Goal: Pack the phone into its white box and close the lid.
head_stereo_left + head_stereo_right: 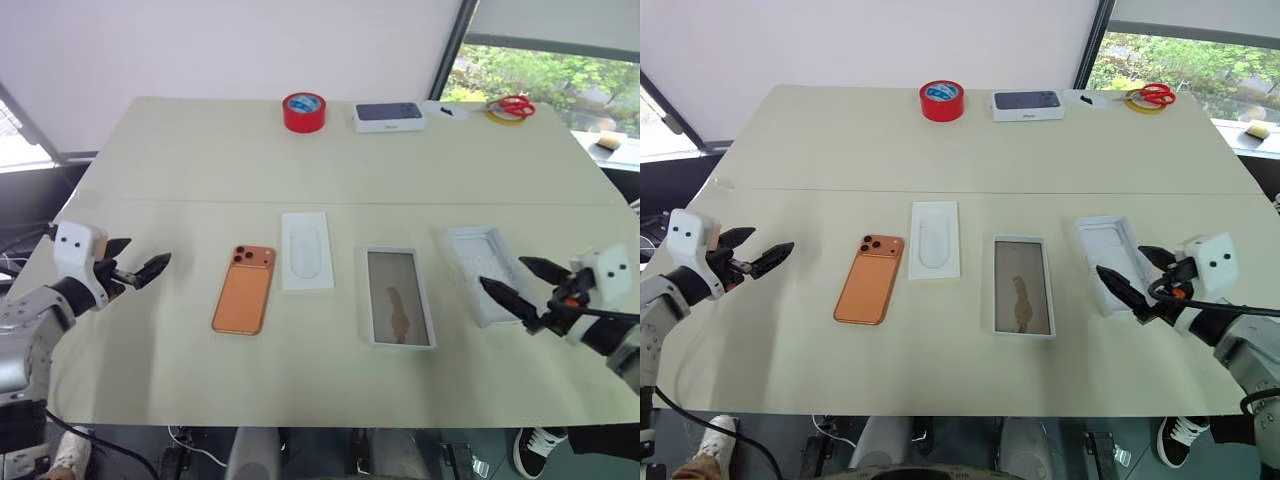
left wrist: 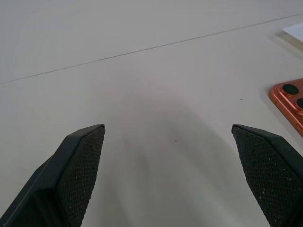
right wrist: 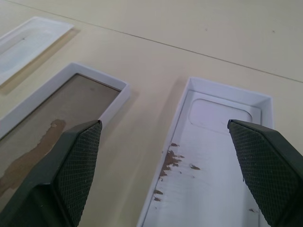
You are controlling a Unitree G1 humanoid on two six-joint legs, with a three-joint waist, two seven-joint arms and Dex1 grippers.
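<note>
The orange phone (image 1: pixel 245 288) lies face down on the table, camera lenses at its far end, left of centre. The white box (image 1: pixel 399 297), a shallow tray with a brownish inside, lies right of centre with nothing in it. To its right, the lid (image 1: pixel 485 260) lies inside up. My left gripper (image 1: pixel 148 255) hovers open to the left of the phone, which shows in the left wrist view (image 2: pixel 289 97). Open as well, my right gripper (image 1: pixel 503 272) hangs over the lid's near right end; its wrist view shows the lid (image 3: pixel 222 142) and the box (image 3: pixel 102 78).
A flat white insert with an oval recess (image 1: pixel 306 250) lies between phone and box. Along the far edge stand a red tape roll (image 1: pixel 304 111), a dark-topped white box (image 1: pixel 389 116) and red scissors on a yellow roll (image 1: pixel 514 105).
</note>
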